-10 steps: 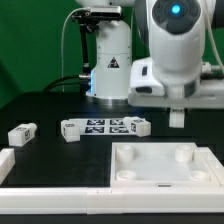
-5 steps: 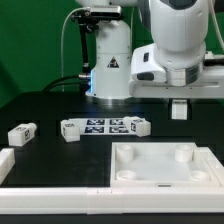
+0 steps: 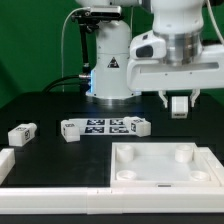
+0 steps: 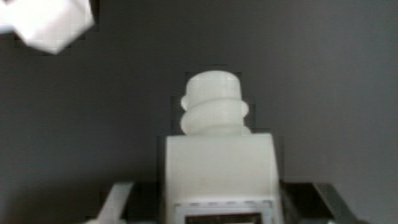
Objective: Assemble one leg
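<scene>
Well, in the exterior view the claw (image 3: 180, 102) hangs above the tray's (image 3: 128, 182) far corner, clamped on the leg (image 3: 180, 107), clear of the rim. In the wrist view, the leg (image 4: 222, 165) points its knobbed end outward, presumably toward a socket.

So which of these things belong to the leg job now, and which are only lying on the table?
In use: small white plastic leg, held in the gripper; large white square tray with corner sockets.
Lying about: similar white tagged block at the exterior view's left; row of white tagged pieces.
</scene>
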